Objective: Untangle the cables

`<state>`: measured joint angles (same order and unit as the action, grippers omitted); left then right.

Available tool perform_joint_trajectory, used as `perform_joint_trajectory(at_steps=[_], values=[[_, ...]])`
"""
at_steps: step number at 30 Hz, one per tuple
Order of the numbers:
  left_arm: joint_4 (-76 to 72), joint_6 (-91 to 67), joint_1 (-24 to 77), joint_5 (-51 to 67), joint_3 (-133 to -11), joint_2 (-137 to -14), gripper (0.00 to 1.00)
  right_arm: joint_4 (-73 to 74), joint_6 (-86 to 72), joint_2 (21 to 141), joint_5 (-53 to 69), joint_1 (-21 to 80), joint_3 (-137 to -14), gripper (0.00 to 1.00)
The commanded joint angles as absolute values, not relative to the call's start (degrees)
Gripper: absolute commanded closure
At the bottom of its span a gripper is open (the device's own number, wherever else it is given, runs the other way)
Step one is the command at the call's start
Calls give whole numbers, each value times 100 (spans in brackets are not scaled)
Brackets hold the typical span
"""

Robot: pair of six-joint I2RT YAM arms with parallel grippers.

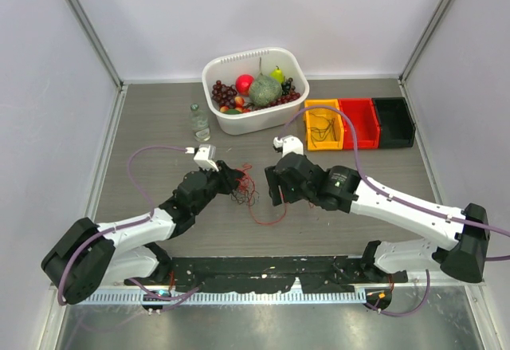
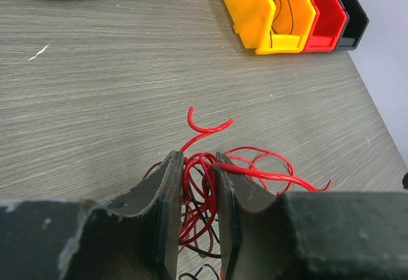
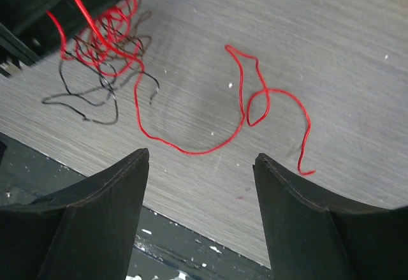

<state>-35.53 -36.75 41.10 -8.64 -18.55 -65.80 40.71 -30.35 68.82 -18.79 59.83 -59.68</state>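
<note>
Cables point(image 3: 102, 45) mid-table, main knot pinched in left gripper point(image 2: 199, 162). Right gripper point(image 3: 201, 157) spread wide over loose red strand point(image 3: 191, 151), just right of knot. Risk: tightening knot or yanking cables from pinch, if strand end snagged inside.

Bright, even, diffuse light. The cables point(image 3: 197, 153) ahead of the right claw point(image 3: 201, 155) throw only faint, soft shadows. Each claw's fingers point(image 3: 95, 216) look slightly blurred near the lens, while the tabletop point(image 2: 95, 88) beyond the left claw point(image 2: 197, 159) is sharp.
</note>
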Motion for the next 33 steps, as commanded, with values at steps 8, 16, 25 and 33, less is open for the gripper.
perform_joint_trajectory(at_steps=[8, 16, 25, 33], values=[[-4008, -3524, 4078, -668, -1899, -6618, 71, 1417, -2013, 6969, -1230, 5994, -5765, 33], [-4104, -3524, 4078, -642, -1784, -6521, 70, 1169, -1934, 7708, -1441, 5994, -6178, 54], [-4148, -3516, 4078, -589, -1775, -6539, 70, 967, -1837, 8358, -1695, 5985, -6319, 66], [-3824, -3595, 4078, -808, -1994, -6767, 62, 1116, -1951, 7772, -1601, 5994, -6355, 99]])
